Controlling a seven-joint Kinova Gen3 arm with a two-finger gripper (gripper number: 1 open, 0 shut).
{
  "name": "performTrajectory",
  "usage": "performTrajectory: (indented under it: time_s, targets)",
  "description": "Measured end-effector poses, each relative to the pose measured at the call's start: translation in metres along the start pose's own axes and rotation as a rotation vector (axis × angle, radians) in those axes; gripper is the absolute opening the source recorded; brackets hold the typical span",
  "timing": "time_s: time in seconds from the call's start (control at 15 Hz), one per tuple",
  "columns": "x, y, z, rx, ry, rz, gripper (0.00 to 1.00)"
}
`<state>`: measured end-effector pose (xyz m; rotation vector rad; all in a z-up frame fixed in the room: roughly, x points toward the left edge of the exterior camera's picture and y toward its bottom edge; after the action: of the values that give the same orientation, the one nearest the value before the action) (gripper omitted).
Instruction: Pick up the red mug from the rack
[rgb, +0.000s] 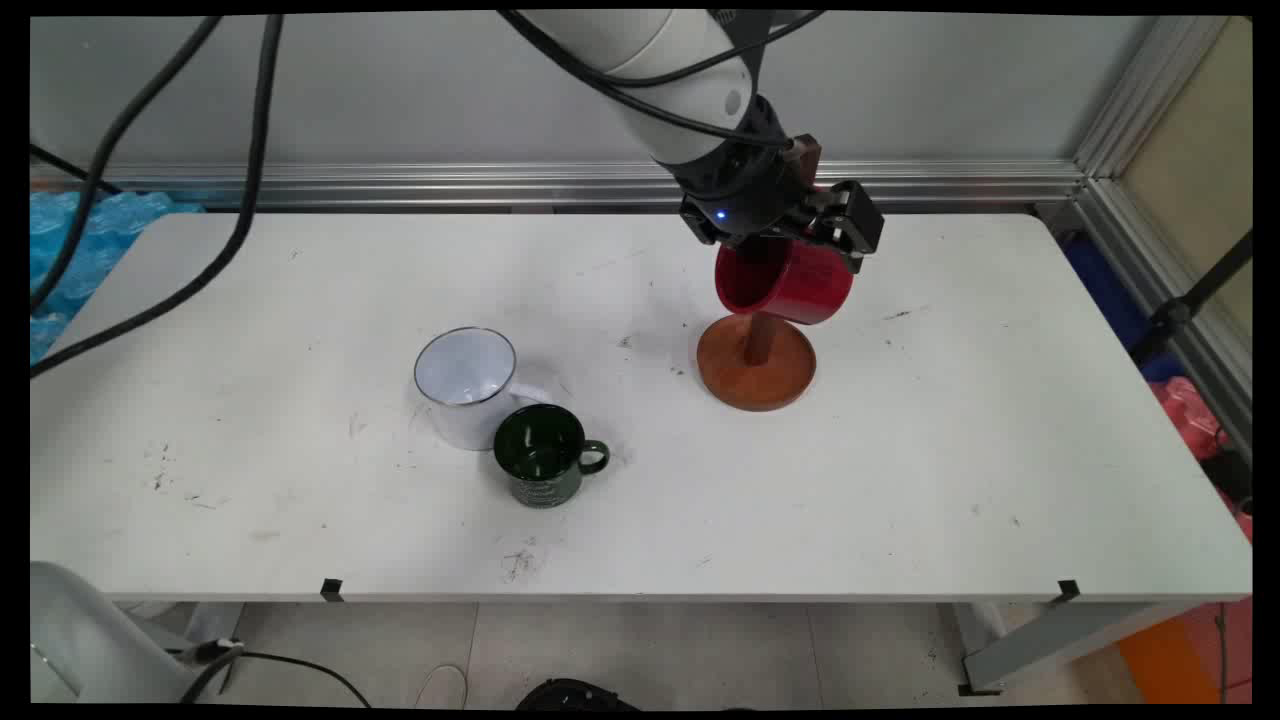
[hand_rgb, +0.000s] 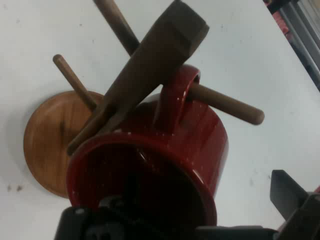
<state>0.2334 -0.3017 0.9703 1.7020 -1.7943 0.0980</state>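
Red mug (rgb: 785, 280) is held tilted at the wooden mug tree (rgb: 757, 362), its handle threaded over a peg (hand_rgb: 225, 103). It is gripped at the rim by the claw (rgb: 800, 235), not yet released. A white mug (rgb: 465, 385) and green mug (rgb: 543, 455) are left on the counter (rgb: 900, 480).

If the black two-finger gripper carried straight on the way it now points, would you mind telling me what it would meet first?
The glossy red mug, which already sits right at the black two-finger gripper, its handle threaded on a peg of the brown wooden mug tree. Beyond it probably lies the tree's post, though depth is unclear.
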Motion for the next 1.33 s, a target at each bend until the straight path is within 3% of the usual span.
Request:
performTrajectory:
  time_s: [0.6,1.07,1.33]
  targets:
    - [-0.003,-0.016,-0.037,-0.046,0.002,0.118,1.0]
    - [-0.008,-0.055,-0.082,-0.085,-0.011,0.261,1.0]
    - [-0.011,-0.082,-0.105,-0.121,-0.019,0.385,1.0]
